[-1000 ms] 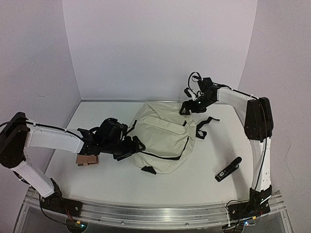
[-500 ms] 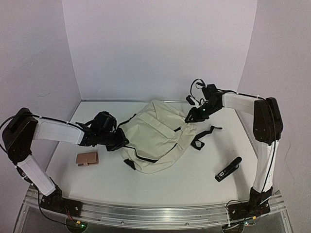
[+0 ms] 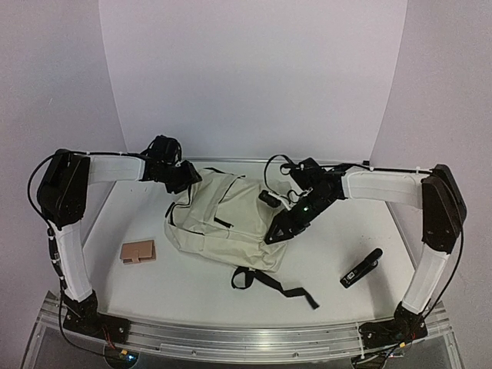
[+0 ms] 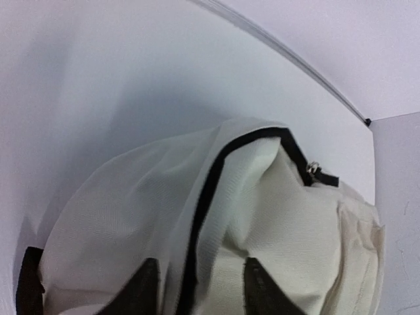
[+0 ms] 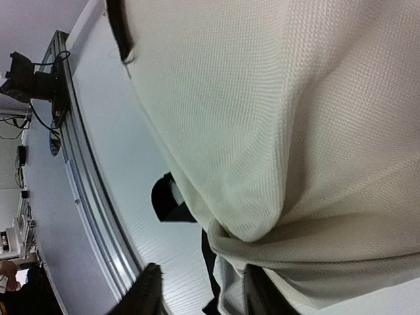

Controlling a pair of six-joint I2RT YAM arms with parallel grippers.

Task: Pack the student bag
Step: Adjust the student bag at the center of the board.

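Noted: left gripper point(image 3: 178, 175) and right gripper point(image 3: 286, 225) are both open around the bag's fabric; if they pinch only a thin fold, a sharp pull could slip the fabric and drop it.

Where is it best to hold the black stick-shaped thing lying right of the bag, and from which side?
Grip the black stick at its middle, coming straight down from above and closing across its narrow width. It lies flat and slanted on the table, apart from the bag, so its long sides are free.
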